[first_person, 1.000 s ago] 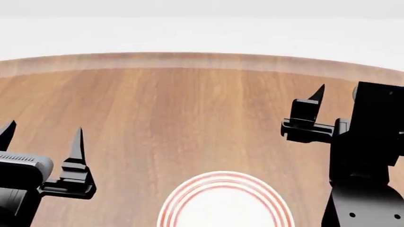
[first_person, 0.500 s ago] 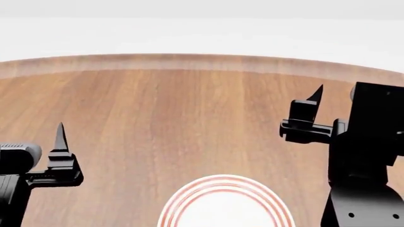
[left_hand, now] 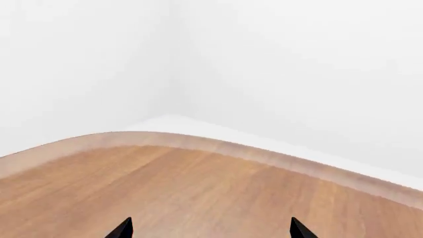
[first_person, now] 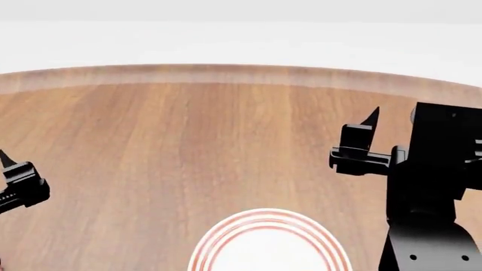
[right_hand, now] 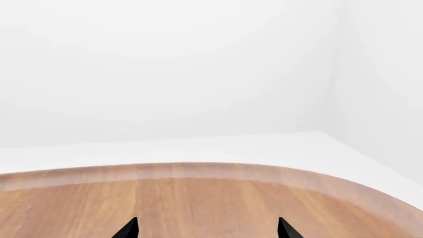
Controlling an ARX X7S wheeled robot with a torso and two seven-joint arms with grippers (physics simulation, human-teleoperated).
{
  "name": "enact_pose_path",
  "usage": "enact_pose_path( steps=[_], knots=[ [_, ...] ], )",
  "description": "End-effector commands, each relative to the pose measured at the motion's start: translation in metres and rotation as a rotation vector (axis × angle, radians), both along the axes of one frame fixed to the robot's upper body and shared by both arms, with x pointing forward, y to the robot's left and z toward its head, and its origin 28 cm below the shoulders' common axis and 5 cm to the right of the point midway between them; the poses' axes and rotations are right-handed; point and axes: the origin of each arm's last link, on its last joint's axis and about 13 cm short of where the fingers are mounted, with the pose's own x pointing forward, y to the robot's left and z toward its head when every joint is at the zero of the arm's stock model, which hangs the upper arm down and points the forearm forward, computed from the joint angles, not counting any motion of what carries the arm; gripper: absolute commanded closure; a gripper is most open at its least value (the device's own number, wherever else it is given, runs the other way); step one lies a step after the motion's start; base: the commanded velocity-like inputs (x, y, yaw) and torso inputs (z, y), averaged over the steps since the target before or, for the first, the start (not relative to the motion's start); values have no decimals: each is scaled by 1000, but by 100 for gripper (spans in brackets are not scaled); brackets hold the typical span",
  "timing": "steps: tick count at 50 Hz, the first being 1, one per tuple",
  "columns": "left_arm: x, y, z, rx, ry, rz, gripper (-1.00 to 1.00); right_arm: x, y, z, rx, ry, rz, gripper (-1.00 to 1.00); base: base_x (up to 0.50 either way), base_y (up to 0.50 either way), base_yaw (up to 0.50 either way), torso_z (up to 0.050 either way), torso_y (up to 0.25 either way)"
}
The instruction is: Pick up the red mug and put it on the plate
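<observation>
Left gripper (left_hand: pixel 207 229): two dark fingertips set wide apart in the wrist view, nothing between them; in the head view only a part shows at the left edge, above the table.
Right gripper (right_hand: pixel 206 229): tips spread wide, empty; in the head view it hangs over the table's right side.
Plate (first_person: pixel 269 241): white with red rings; flat on the wooden table (first_person: pixel 211 141), near edge, between the arms; cut off by the frame.
Red mug: only a sliver shows, at the head view's lower left edge.
</observation>
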Motion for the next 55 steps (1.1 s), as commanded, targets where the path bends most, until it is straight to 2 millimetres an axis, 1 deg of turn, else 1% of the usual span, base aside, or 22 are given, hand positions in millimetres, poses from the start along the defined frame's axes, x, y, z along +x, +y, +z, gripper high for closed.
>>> enact_pose_path(
  steps=[1,10,15,23,24,32,38,42,46,50,55],
  knots=[
    [8,2,-2,-41,27,117,-100,0,0,-1,0,4,3,-100,0,0,0,0,0],
    [8,2,-1,-42,38,130,-100,0,2,0,-4,5,9,-100,0,0,0,0,0],
    [9,2,-6,-65,94,98,-100,1,2,-2,-5,9,11,-100,0,0,0,0,0],
    [11,2,-10,-83,127,107,-100,3,3,-6,-5,16,13,-100,0,0,0,0,0],
    [11,2,-11,-81,146,125,-100,3,3,-6,-4,17,14,-100,0,0,0,0,0],
    [14,2,-18,-89,195,112,-100,3,2,-6,-3,20,15,-100,0,0,0,0,0],
    [15,2,-20,-104,211,97,-100,3,3,-8,-2,23,16,-100,0,0,0,0,0],
    [16,2,-21,-106,213,106,-100,4,2,-8,0,24,16,-100,0,0,0,0,0],
    [17,4,-22,-113,227,154,-100,3,3,-8,-2,25,17,-100,0,0,0,0,0],
    [18,4,-24,-117,232,149,-100,4,3,-10,0,28,16,-100,0,0,0,0,0],
    [19,4,-25,-125,237,146,-100,5,3,-8,0,28,18,-100,0,0,0,0,0]
  ],
)
